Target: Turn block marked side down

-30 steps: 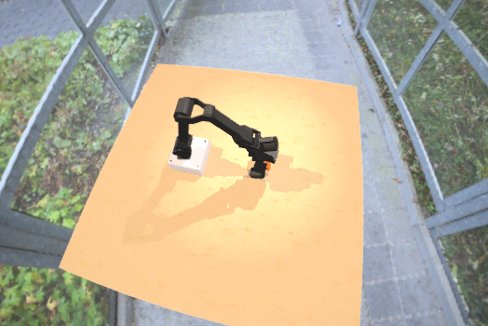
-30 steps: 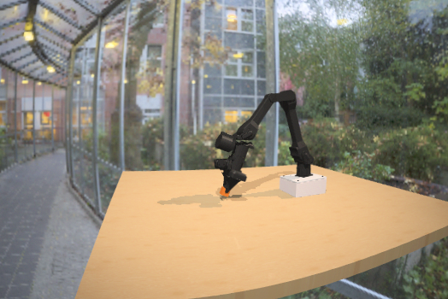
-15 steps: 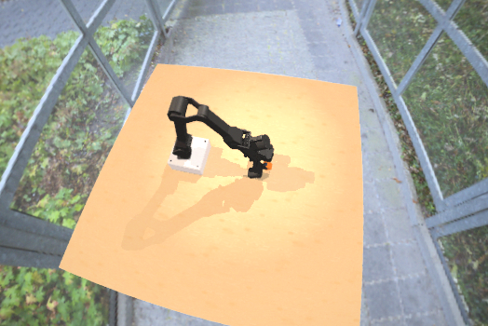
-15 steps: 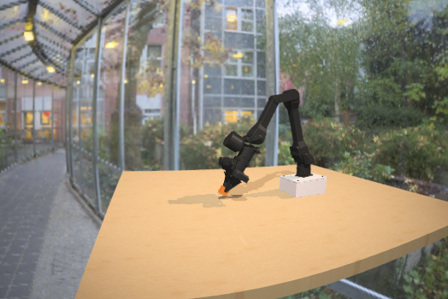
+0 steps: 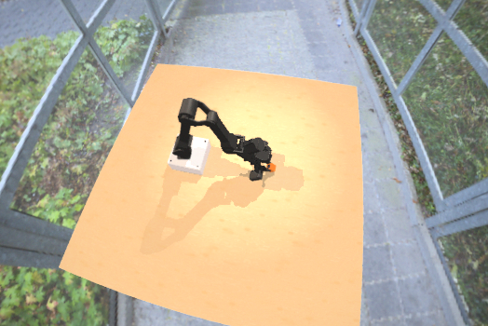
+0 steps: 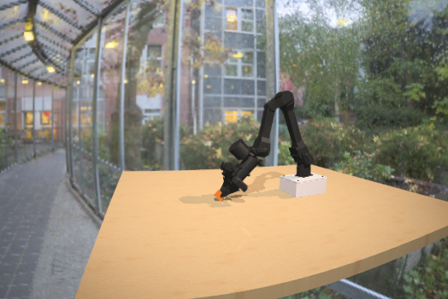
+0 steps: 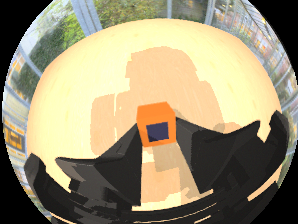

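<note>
A small orange block (image 5: pixel 273 168) (image 6: pixel 218 195) (image 7: pixel 156 110) is held between the two black fingers of my gripper (image 5: pixel 266 170) (image 6: pixel 221 196) (image 7: pixel 156 123), which is shut on it. In the wrist view a dark blue square mark (image 7: pixel 158 132) shows on the block's side turned toward the wrist camera. In the exterior view my gripper slants down and the block looks tilted, low over the table (image 5: pixel 303 248) (image 6: pixel 171 253). Whether a lower edge touches the table I cannot tell. The block's underside is hidden.
The arm's white base box (image 5: pixel 197 156) (image 6: pixel 303 186) stands on the table, left of the block in the top view and right of it in the exterior view. The arm's shadow falls around the block. The table's far edge shows in the wrist view.
</note>
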{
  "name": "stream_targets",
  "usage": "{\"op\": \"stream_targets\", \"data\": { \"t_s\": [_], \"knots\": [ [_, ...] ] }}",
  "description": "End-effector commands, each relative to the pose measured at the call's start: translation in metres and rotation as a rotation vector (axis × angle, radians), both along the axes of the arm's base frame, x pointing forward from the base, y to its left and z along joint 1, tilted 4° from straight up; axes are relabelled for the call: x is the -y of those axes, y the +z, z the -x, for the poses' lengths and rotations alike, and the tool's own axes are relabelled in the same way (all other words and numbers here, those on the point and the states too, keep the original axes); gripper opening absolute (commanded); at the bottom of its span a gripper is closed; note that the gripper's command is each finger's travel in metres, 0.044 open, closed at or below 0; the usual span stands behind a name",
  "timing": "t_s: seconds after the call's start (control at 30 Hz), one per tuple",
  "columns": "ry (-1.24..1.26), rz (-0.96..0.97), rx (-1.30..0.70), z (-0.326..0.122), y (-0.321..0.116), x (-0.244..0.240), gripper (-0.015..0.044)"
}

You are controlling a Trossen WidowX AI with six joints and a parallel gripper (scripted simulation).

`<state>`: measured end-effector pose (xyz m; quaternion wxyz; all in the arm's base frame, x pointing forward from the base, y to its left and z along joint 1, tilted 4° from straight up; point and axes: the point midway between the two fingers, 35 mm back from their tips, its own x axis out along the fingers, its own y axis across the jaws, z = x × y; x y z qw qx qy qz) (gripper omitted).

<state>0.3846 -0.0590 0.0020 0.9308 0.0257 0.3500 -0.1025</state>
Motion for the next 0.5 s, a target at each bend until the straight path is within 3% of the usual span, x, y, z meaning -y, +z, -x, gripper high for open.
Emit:
{"op": "stream_targets", "data": {
  "t_s": [0.0, 0.47],
  "knots": [
    [0.003, 0.013, 0.031, 0.004, -0.007, 0.000, 0.0000],
    [0.006, 0.054, 0.227, 0.016, -0.008, -0.001, 0.0000]
  ]
}}
